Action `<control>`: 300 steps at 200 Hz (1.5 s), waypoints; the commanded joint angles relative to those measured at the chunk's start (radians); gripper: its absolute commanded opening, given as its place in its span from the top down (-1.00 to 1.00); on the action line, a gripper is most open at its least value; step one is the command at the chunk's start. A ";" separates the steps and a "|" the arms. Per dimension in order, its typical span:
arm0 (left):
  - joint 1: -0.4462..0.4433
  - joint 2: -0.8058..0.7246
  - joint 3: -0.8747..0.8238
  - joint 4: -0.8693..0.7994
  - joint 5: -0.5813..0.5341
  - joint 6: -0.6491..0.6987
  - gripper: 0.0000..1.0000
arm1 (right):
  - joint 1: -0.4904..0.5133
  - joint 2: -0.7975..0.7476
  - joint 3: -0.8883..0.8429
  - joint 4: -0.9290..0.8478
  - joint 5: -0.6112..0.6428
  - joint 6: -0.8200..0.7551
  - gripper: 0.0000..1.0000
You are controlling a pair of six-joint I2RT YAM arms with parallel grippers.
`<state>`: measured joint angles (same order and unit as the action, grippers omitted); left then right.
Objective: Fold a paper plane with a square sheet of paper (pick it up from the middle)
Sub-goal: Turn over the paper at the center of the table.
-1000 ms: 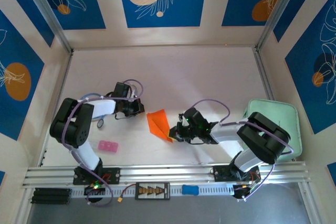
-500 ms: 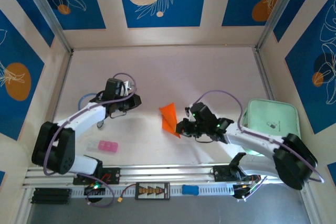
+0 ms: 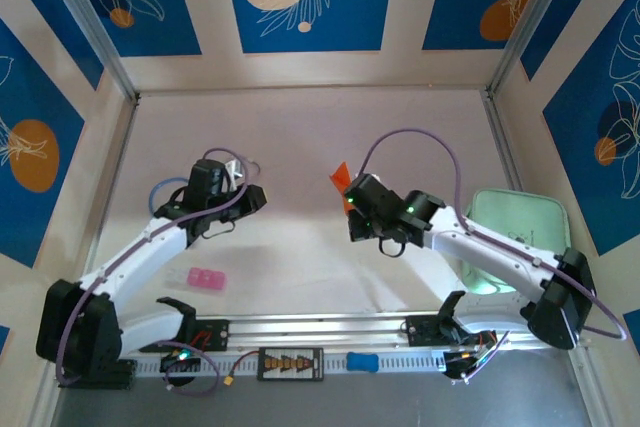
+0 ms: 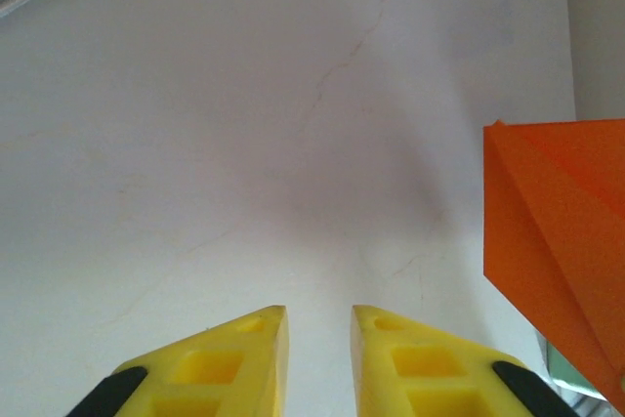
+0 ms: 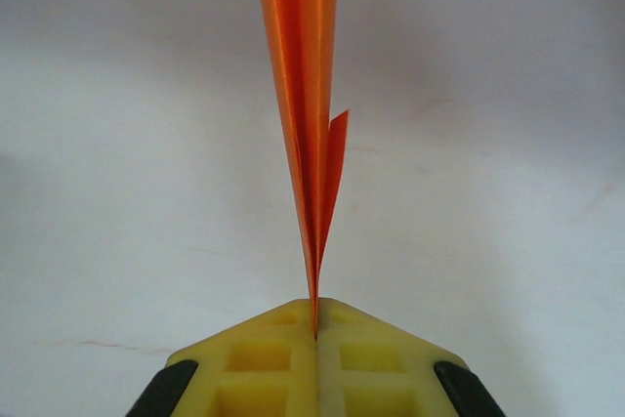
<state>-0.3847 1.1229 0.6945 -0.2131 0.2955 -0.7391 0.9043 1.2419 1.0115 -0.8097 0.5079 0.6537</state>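
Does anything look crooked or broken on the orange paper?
Slightly. The paper plane, pinched in the right gripper, has one shorter flap poking out to one side, so its folds look uneven. No tears show.

The paper plane is right of the left claw, left of the tray, with the block front-left.
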 commanded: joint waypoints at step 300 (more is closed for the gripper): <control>0.050 -0.256 -0.007 -0.240 -0.212 -0.020 0.29 | 0.238 0.539 0.220 -0.109 0.068 -0.076 0.47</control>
<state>-0.3470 0.8631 0.6865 -0.4362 0.0765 -0.7540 1.1339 1.7828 1.1976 -0.9527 0.6823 0.5846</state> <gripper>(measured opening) 0.356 0.195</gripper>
